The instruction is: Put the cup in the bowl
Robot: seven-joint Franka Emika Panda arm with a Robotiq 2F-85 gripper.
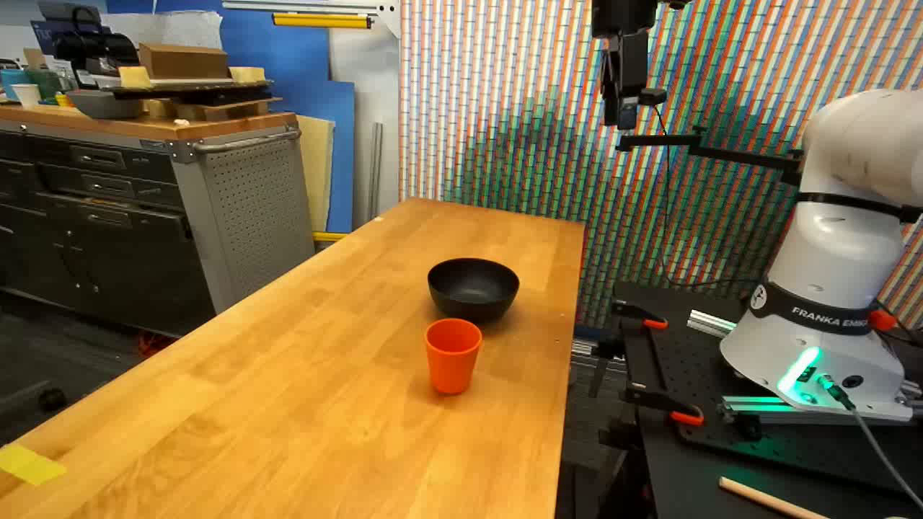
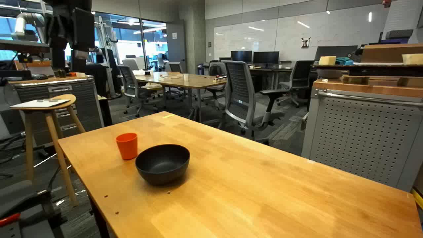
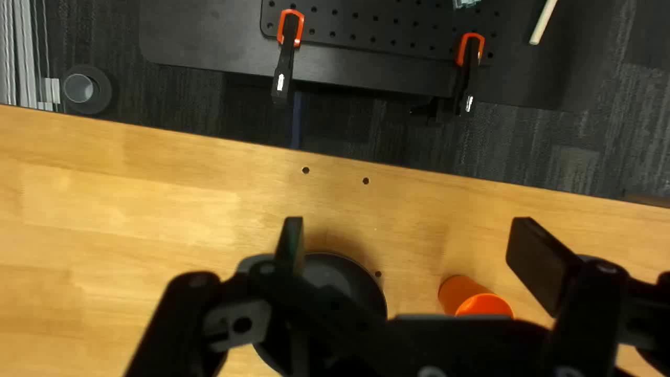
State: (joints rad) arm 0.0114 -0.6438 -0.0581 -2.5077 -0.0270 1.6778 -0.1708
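Gripper [image 3: 408,235]: spread wide, nothing in it, hanging way up high; I figure I'm at the approach step.
Cup [image 1: 453,364]: orange, upright on the table [image 1: 324,360], near the bowl [image 2: 162,165] but not touching. Next I'd line up over it, drop straight down and squeeze.
Bowl: black, not needed till the cup's up, but imo a sloppy descent could clip its rim.
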